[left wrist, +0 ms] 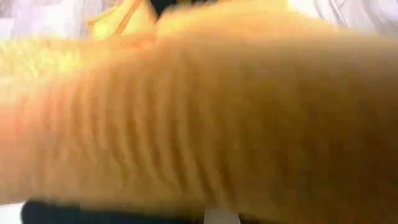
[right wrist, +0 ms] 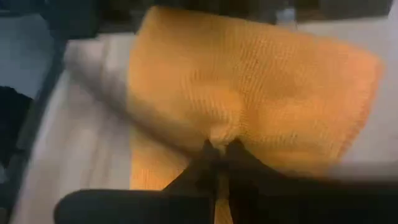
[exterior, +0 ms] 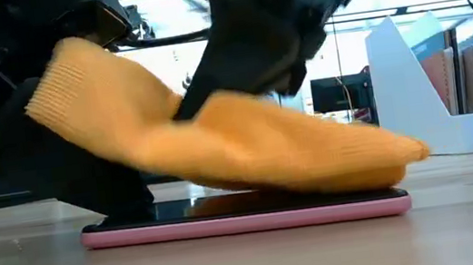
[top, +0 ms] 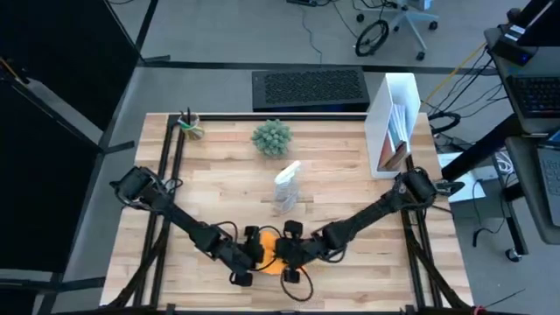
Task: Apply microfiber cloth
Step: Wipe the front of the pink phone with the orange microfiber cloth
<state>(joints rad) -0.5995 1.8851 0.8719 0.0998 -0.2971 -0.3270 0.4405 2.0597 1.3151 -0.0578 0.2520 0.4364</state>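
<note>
Both my arms meet at table's 6 o'clock edge. Orange cloth [exterior: 248,154] draped over pink-edged phone [exterior: 246,215], which lies flat on wooden table [top: 350,201]; cloth's left end lifted, right end sagging onto screen. Right gripper [right wrist: 219,149] clenched on pinch of cloth, fingertips together. Left gripper [top: 248,262] pressed against cloth from 9 o'clock side; I cannot tell its finger state, fabric fills its wrist view. Spray bottle [top: 287,186] stands mid-table, toward 12 o'clock from cloth. Small plant [top: 271,137] beyond it; white file holder [top: 395,122] at 2 o'clock.
</note>
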